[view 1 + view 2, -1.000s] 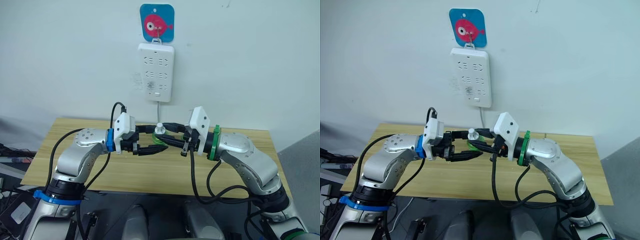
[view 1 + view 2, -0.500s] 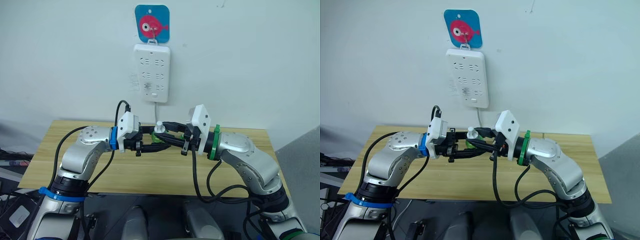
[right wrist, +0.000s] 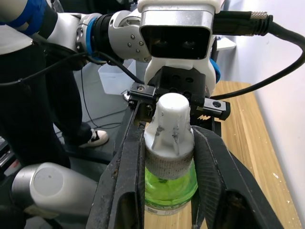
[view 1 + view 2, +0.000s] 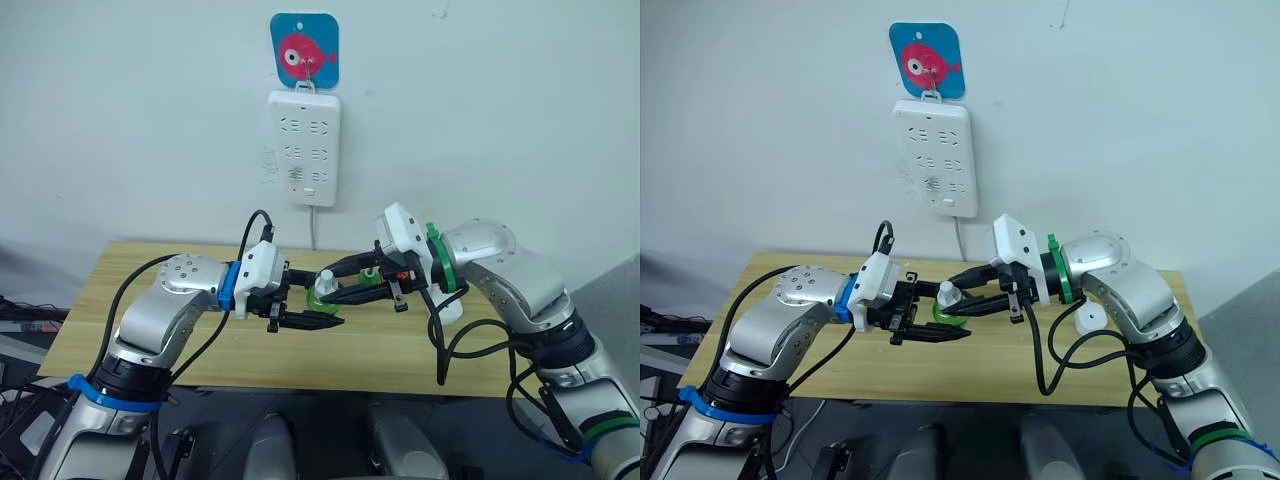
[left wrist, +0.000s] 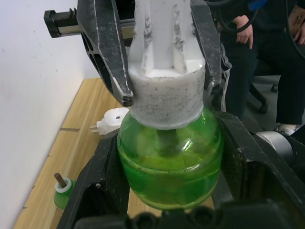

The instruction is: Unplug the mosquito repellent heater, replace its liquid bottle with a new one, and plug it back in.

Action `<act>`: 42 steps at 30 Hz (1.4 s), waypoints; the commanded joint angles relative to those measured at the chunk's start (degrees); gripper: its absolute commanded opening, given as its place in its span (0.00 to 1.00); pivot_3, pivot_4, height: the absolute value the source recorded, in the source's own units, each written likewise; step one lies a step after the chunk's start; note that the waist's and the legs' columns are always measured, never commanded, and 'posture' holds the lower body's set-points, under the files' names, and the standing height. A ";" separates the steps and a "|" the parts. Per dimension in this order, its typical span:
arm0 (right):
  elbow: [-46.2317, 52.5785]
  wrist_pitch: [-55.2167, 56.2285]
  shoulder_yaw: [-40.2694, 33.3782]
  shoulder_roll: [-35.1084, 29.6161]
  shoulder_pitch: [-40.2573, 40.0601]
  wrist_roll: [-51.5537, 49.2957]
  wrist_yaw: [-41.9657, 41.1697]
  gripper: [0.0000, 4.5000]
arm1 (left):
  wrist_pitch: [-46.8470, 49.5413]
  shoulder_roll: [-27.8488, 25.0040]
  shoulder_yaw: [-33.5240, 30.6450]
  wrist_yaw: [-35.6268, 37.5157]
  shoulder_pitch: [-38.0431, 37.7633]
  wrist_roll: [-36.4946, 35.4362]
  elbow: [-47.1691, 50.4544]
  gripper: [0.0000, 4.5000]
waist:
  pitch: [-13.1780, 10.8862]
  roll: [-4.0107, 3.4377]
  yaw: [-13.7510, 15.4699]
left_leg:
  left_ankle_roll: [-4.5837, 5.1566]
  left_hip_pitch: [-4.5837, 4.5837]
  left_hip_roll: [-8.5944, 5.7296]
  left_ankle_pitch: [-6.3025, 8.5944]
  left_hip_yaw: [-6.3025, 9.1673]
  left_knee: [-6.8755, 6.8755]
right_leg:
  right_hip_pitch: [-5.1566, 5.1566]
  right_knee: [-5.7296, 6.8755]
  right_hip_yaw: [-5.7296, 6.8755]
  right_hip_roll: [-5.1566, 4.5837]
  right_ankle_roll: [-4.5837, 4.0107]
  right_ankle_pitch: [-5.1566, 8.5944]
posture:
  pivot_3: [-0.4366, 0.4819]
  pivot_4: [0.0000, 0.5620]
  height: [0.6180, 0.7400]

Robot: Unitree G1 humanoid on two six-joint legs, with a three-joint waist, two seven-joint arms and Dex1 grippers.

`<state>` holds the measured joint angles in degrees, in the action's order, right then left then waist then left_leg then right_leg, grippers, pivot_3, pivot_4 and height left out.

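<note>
A small bottle [image 4: 321, 292] of green liquid with a white cap hangs above the wooden table [image 4: 130, 275], between both grippers. My left gripper [image 4: 326, 302] is shut on its green body [image 5: 169, 164]. My right gripper [image 4: 333, 286] comes from the opposite side, and its fingers [image 3: 127, 157] press on the white cap [image 3: 170, 126]. The mosquito repellent heater [image 5: 109, 121], white with two prongs, lies unplugged on the table [image 4: 1089, 319] behind my right arm. A second small green bottle [image 5: 63, 191] with a bare wick stands on the table near the wall.
A white power strip [image 4: 304, 147] hangs on the wall under a blue fish hook [image 4: 304, 47], its cord dropping behind the table. A person [image 5: 259, 57] sits beyond the table's front side, and legs [image 3: 28, 95] show nearby.
Both grippers have come a little nearer me with the bottle, at about the same height. My right elbow has risen and swung back, uncovering the heater on the table.
</note>
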<state>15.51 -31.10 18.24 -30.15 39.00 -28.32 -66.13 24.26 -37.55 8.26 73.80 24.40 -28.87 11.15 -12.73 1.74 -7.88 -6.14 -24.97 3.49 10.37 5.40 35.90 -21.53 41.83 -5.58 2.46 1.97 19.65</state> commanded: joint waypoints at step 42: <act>-2.46 3.77 -1.59 -3.65 2.97 0.44 -7.51 0.24 | -9.94 3.69 -1.42 -2.97 -3.66 1.79 1.38 0.52 | -0.02 -0.07 -0.12 | 0.00 0.12 0.09 0.00 0.03 -0.11 | 0.13 -0.18 -0.02 0.11 -0.01 0.00 | 0.30 0.30 0.93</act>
<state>11.51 -25.35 19.39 -31.76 41.74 -26.59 -73.11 15.28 -33.28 8.84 71.38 21.21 -26.43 11.37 -12.75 1.67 -7.99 -6.14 -24.84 3.58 10.37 5.43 35.80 -21.39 41.65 -5.61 2.58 1.96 19.65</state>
